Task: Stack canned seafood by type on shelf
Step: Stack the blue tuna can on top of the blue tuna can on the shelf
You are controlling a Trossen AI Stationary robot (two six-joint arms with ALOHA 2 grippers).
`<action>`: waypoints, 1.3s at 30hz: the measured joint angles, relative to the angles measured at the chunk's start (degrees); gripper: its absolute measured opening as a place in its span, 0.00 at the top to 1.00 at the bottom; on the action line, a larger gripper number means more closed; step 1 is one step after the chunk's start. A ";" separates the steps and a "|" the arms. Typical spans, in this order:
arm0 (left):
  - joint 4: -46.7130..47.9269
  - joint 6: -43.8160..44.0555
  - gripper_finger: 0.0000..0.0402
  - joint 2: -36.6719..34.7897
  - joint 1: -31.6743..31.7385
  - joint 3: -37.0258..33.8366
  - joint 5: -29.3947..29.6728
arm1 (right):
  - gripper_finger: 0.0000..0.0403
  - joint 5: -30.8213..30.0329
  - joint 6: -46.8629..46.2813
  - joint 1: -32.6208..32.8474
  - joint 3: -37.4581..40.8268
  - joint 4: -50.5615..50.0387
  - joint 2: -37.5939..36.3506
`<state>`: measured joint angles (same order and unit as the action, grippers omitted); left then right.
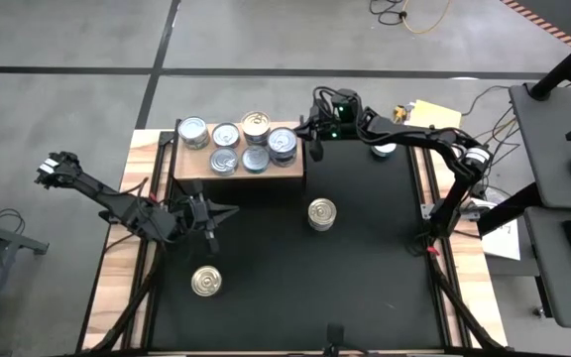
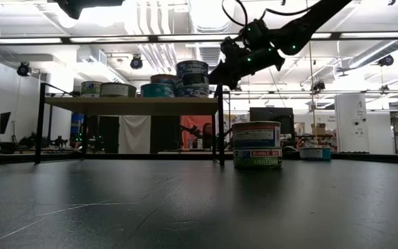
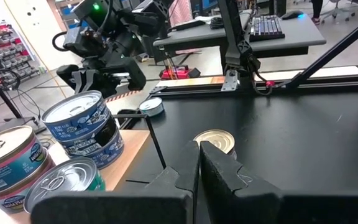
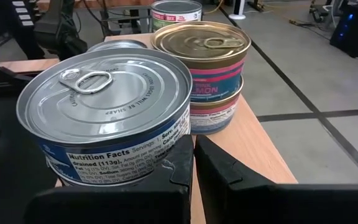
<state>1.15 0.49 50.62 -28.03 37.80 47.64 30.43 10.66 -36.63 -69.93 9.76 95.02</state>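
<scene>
**Mostly Done: A Few Cans Still Wait on the Table**

Already the big black table [image 1: 365, 288] looks fairly tidy. At its far left corner stands the shelf [image 1: 290, 170], a light-brown wooden stand, and most of the cans now sit on top of it. From above, six can tops show there, some silver and some gold. A few of them sit on other cans, so there may be more cans than tops. The blue-label can [image 4: 107, 121] rests on another can at the shelf's right end, and a gold-top can with a pink label [image 4: 202, 59] sits on a matching one beside it.

At least four cans are not put away yet. One gold-top can [image 1: 322, 213] stands in the middle of the table, on top of another can, as the low view shows. A second gold can [image 1: 206, 282] sits near the front left. A small can [image 1: 385, 149] lies at the far edge, partly under the right arm.

The right gripper [image 1: 316, 147] hangs just beside the shelf's right end, clenched tight and holding nothing. The left gripper [image 1: 209, 226] waits in front of the shelf, also clenched and empty.

So I think most of the job is done.
</scene>
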 joint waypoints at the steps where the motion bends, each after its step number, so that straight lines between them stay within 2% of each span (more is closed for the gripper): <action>1: 0.00 0.00 1.00 0.13 0.00 0.00 0.01 | 0.98 0.04 0.02 0.05 0.00 0.00 0.00; 13: 0.11 0.00 1.00 0.76 0.00 -0.02 0.00 | 0.98 0.06 1.04 0.27 0.00 -1.36 -0.41; 20: 0.11 0.01 1.00 0.76 0.00 -0.02 0.02 | 0.98 -0.31 2.25 0.27 0.00 -3.93 -3.07; 24: 0.06 0.02 1.00 0.76 0.00 -0.04 0.02 | 0.98 -3.40 2.37 0.27 0.00 -3.90 -5.16; 30: -0.20 0.00 1.00 0.76 0.00 -0.07 0.01 | 0.98 -3.16 2.13 0.40 -1.41 -1.47 -6.83; 39: -0.24 -0.92 1.00 0.73 0.00 -0.07 0.02 | 0.98 -1.59 -0.54 4.22 -3.67 -2.16 -5.95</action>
<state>0.91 -0.43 51.35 -28.03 37.74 47.66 28.84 10.12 -32.41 -73.60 7.61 89.07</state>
